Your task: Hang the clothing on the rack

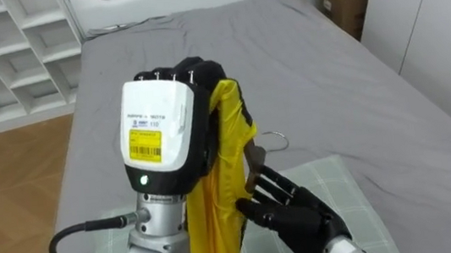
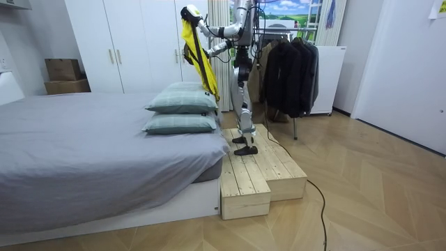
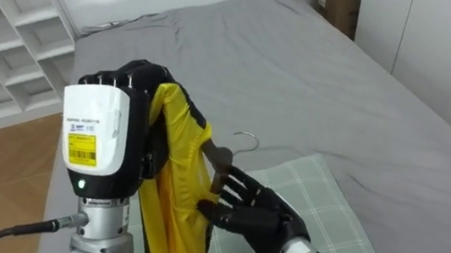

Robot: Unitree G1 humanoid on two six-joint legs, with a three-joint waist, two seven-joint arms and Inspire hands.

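I see the left hand (image 1: 163,127) raised at the centre of the eye views, its back to the camera and its fingers curled tight over the top of the yellow shirt (image 1: 213,204), which hangs straight down to the bottom edge. To the lower right, the right hand (image 1: 300,216) reaches in with its fingers stretched out and slightly apart, their tips at the wooden part of a hanger (image 1: 254,159) just beside the shirt. I cannot tell whether they grip it. Behind, the grey bed (image 1: 312,65) fills the upper frame, with a checked pillow (image 1: 348,189) at the lower right. In the room view the robot stands on a wooden platform (image 2: 254,171) beside 2 stacked pillows (image 2: 182,111), with a rack of dark clothes (image 2: 289,73) on the room view's right.
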